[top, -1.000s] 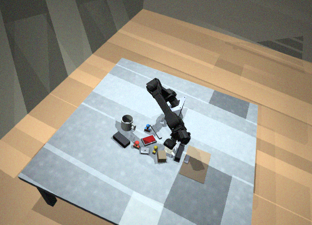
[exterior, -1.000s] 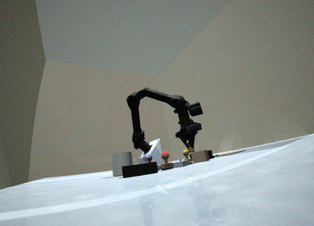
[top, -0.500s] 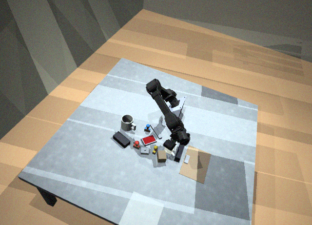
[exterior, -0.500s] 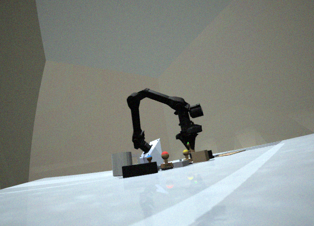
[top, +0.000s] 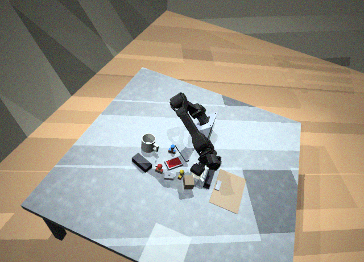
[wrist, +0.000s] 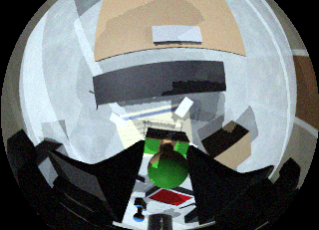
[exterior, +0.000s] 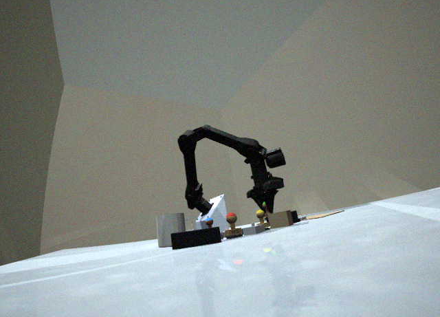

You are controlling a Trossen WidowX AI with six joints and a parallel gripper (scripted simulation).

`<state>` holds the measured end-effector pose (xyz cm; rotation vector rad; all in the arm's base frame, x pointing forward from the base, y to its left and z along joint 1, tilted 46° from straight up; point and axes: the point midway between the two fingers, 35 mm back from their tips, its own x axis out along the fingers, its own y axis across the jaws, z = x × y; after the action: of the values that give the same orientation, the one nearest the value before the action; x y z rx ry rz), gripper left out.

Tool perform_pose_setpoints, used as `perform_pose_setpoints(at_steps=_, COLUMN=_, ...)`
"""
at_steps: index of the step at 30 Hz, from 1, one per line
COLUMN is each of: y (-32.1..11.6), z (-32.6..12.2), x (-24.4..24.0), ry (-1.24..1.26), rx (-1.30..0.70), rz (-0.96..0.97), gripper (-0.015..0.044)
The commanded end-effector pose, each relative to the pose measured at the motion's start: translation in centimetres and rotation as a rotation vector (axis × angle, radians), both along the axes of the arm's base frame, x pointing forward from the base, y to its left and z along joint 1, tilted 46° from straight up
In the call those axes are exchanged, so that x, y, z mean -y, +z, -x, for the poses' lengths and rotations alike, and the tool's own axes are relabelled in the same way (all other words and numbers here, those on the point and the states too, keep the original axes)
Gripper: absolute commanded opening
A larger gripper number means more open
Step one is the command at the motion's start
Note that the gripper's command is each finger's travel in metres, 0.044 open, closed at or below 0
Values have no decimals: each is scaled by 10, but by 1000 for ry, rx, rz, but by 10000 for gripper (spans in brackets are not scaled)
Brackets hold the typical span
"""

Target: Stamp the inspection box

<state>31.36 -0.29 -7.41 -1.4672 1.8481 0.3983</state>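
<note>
My gripper (exterior: 267,209) (wrist: 166,146) points down, shut on the green-knobbed stamp (exterior: 264,203) (wrist: 167,169). The stamp is upright over the near part of the cream card (top: 195,176) (wrist: 131,133), its base low; whether it touches the card cannot be told. Thin box lines show on the card just beyond the base, and the stamp hides the part beneath. The open red ink pad (top: 173,162) (wrist: 170,196) lies behind the gripper. The stamp's lettering cannot be read.
A black bar (top: 209,179) (wrist: 159,83) lies beyond the card, before a tan board (top: 230,194) (wrist: 224,31). A cardboard block (top: 188,182) (exterior: 280,219) is beside the card. Yellow (top: 181,171), red (top: 159,167) and blue (top: 172,146) stamps and a mug (top: 148,144) stand nearby.
</note>
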Motion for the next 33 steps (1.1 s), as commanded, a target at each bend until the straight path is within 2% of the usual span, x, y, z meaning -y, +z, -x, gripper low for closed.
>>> perform_pose_setpoints(at_steps=1, y=-2, z=1, x=3, ry=6, rx=-7, rz=4, gripper=0)
perform_pose_setpoints(at_steps=33, y=-16, z=5, x=18, ry=7, rx=-8, rz=7, gripper=0)
